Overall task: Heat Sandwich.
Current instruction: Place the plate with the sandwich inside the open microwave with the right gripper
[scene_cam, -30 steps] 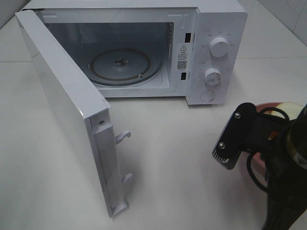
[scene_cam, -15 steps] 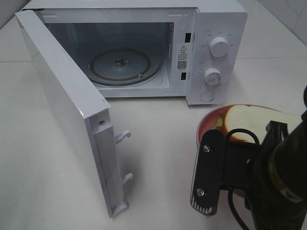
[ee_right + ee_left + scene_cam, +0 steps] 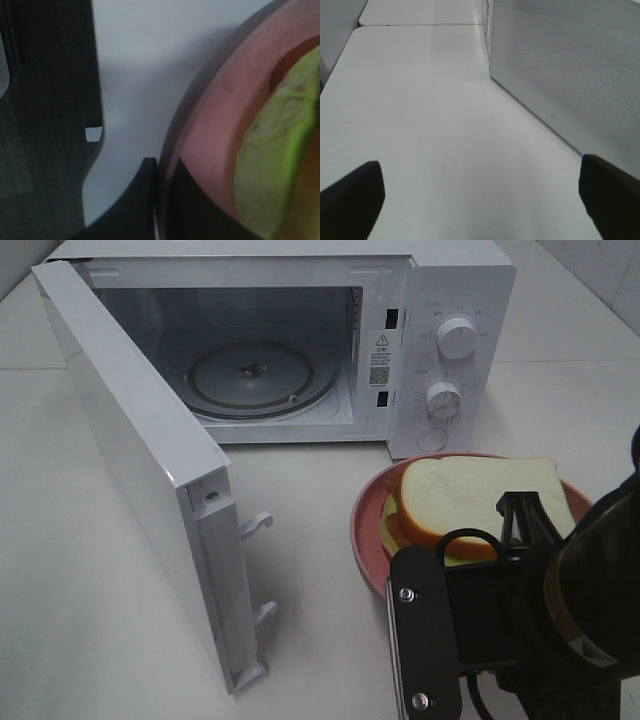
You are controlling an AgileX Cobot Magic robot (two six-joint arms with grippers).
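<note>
The sandwich [image 3: 480, 502], white bread with tan crust and green-yellow filling, lies on a pink round plate [image 3: 365, 525] in front of the microwave's control panel. My right arm [image 3: 520, 630] covers the plate's near side. In the right wrist view my right gripper [image 3: 161, 175] is shut on the pink plate's rim [image 3: 210, 125], with the green filling [image 3: 270, 165] close by. My left gripper [image 3: 480, 200] is open and empty over the bare table, beside the microwave door. It is out of the exterior high view.
The white microwave [image 3: 455, 300] stands at the back with its door [image 3: 130, 450] swung wide open to the left. Its glass turntable [image 3: 250, 375] is bare. The door's latch hooks [image 3: 255, 525] stick out toward the plate.
My right arm has carried the plate with the sandwich to the left, from the right edge of the view to in front of the control panel. The microwave and door have not moved.
</note>
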